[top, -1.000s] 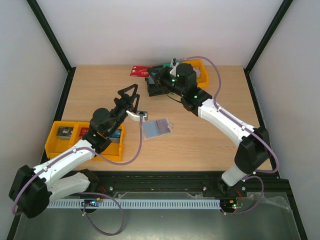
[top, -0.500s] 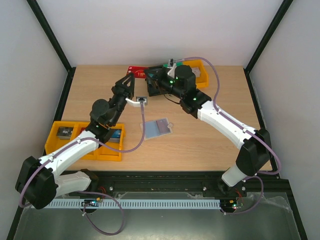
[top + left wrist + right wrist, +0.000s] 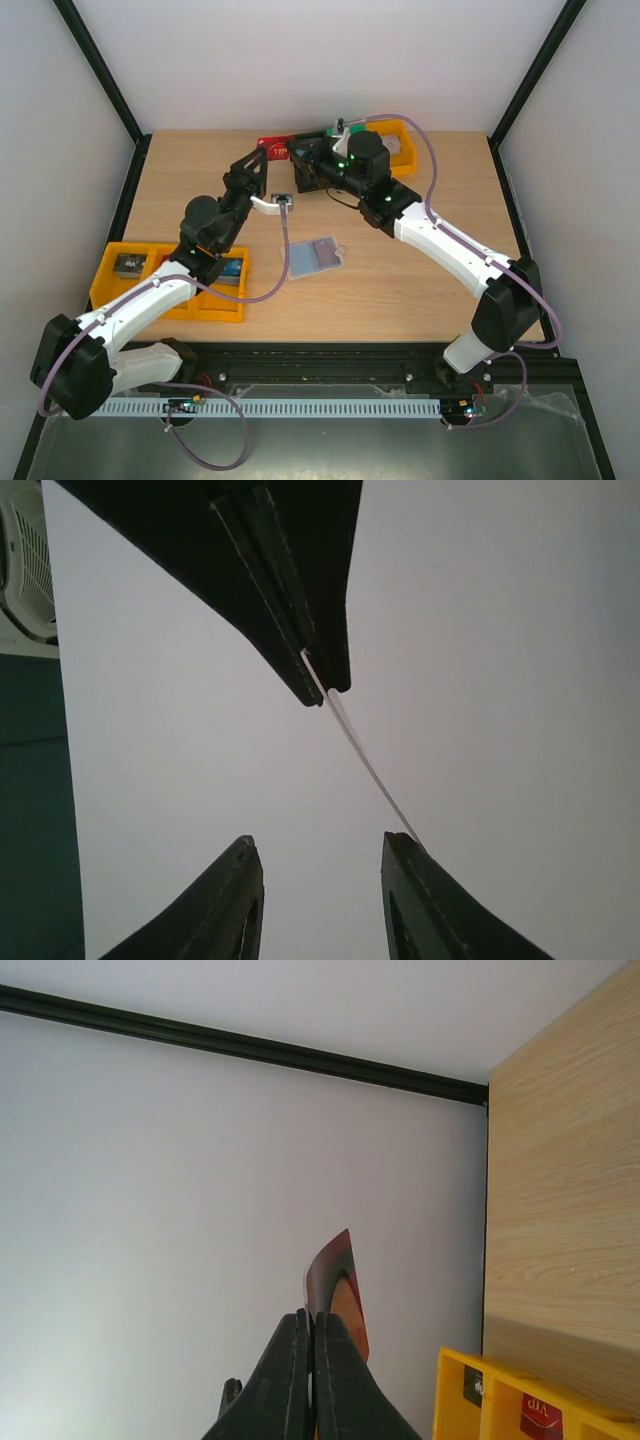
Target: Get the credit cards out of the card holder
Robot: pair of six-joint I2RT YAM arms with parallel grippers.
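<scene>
the right claw is up at the far side of the counter, squeezed tight on one end of the red card. its own wrist view shows the two fingers pressed together, with the card's rounded corner sticking up out of them against the white wall.

the left claw reaches to the card's other end, so the card hangs in the air between the two claws. from the left wrist the card is only a thin pale line, seen edge on. it runs from the seam of the right claw down to the tip of one left finger, and it looks to touch that tip. the left claw is partly spread. only bare wall shows in the gap, and it grips nothing.

the card holder lies flat near the middle of the counter with its blue-grey side up. it is well apart from both claws and nearer the arm bases than the card.

a yellow bin sits at the left near side by the left arm. a far bin stands behind the right arm.
</scene>
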